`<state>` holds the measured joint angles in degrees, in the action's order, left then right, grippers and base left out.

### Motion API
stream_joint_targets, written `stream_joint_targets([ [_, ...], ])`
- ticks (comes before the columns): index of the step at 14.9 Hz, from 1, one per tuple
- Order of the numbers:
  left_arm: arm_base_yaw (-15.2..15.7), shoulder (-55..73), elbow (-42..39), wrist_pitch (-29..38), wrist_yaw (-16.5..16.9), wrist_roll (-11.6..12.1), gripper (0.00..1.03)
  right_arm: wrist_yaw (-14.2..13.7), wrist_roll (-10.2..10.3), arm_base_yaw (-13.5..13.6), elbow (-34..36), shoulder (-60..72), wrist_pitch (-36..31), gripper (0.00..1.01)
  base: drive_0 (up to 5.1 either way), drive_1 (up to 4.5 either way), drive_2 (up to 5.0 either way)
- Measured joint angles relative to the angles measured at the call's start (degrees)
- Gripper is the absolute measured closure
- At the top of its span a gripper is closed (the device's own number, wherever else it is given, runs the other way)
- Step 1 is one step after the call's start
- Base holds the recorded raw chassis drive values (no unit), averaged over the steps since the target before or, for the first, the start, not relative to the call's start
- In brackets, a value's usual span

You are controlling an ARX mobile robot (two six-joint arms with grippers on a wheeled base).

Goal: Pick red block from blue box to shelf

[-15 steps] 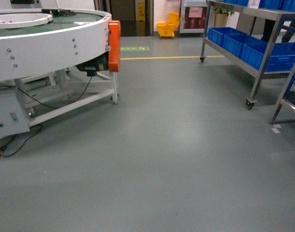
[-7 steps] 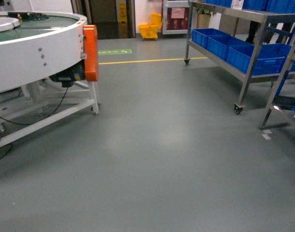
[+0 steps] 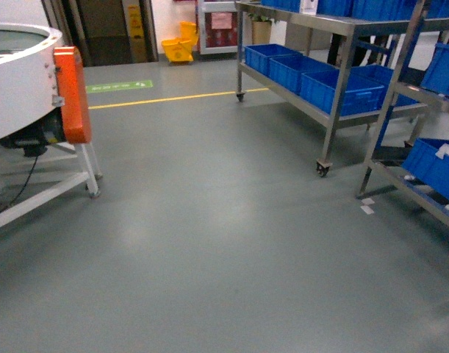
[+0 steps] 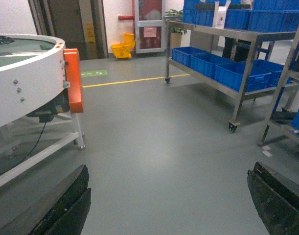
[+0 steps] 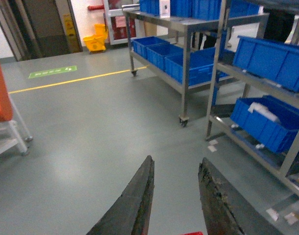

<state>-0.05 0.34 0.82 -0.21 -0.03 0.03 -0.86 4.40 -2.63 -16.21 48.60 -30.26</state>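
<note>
Carrying the red block (image 5: 194, 233) between its nearly closed jaws, the right gripper (image 5: 174, 196) faces the shelf (image 5: 222, 78); placing remains. The left gripper (image 4: 166, 196) is spread, empty.

Dark, scuffed, tapering jaws on both grippers

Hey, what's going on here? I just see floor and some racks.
A wheeled two-armed robot is out on the grey floor, between a white round conveyor machine and a silver-grey steel shelf rack holding bright blue crates. Its left gripper is wide open and empty. A sliver of red shows at the base of the right gripper, possibly the toy block; the grip itself is out of frame.
</note>
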Motion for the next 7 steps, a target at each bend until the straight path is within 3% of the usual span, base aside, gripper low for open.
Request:
stream_joint_targets([
  [7, 0.0, 0.0, 0.0, 0.0, -0.1, 0.0, 0.05, 0.0, 0.0, 0.0, 0.0, 0.0, -0.2, 0.77, -1.6, 2.53, -5.7],
])
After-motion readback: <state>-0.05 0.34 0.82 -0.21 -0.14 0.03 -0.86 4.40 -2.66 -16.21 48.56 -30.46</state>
